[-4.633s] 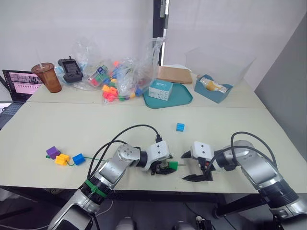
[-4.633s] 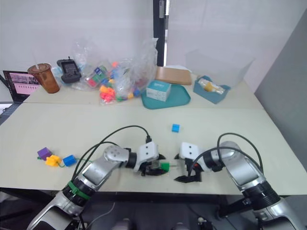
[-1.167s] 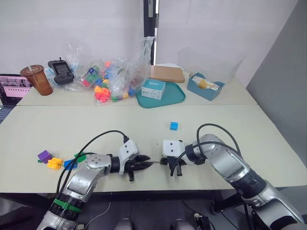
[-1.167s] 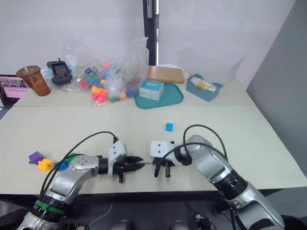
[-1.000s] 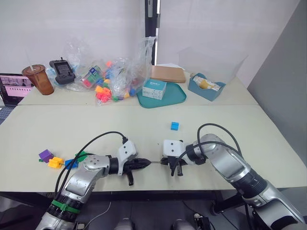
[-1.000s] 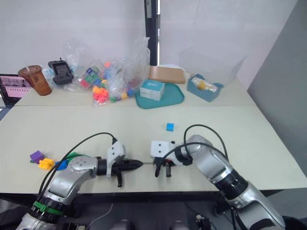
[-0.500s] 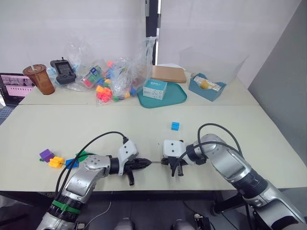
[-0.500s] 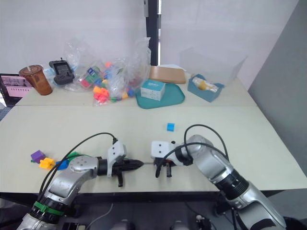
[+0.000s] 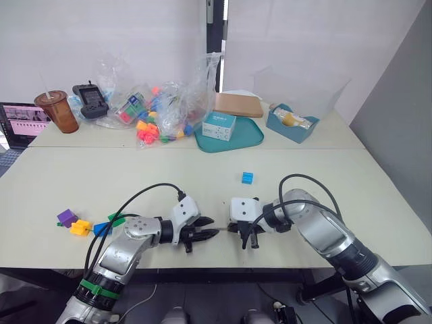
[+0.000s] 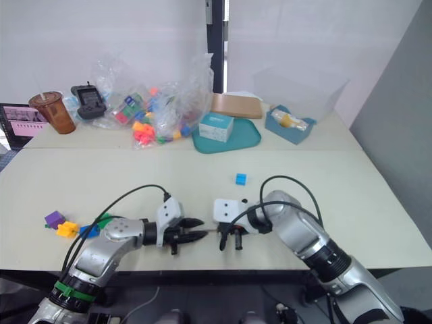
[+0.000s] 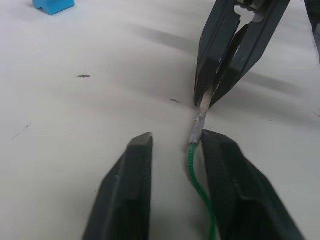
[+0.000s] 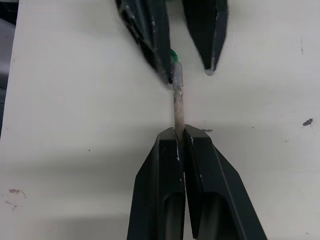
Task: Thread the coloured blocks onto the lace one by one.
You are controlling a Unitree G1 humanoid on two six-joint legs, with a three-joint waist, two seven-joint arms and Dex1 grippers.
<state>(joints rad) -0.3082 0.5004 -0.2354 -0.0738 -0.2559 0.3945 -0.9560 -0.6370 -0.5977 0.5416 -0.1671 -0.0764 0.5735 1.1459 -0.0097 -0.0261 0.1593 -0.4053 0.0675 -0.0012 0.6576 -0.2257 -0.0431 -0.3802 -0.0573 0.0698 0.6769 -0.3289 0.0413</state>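
The right gripper (image 12: 181, 137) holds the stiff grey tip (image 12: 177, 97) of the lace (image 11: 200, 187) with its fingers closed on it, low over the front of the surface (image 9: 324, 169). The left gripper (image 11: 172, 145) faces it from the opposite side with its fingers spread apart; the tip's rear end, where the grey sleeve meets the green cord, lies between those fingers, close against one of them and not clamped.

The long axis of the tip runs straight from one gripper to the other, roughly parallel to the front edge of the surface. The cord trails back past the left arm toward the purple block (image 9: 66, 217), the orange-yellow block (image 9: 79, 227) and the dark blue block (image 9: 100, 229), grouped near the left end of the surface; green shows just beside them (image 9: 116, 219), and whether it is the green block or the cord cannot be told.

The light blue block (image 9: 248, 177) sits alone, farther back on the surface and well apart from both grippers. It lies nearer the right arm. With the left gripper closing on the tip, the right gripper, once it lets go, appears the likelier one to fetch it, reaching back.
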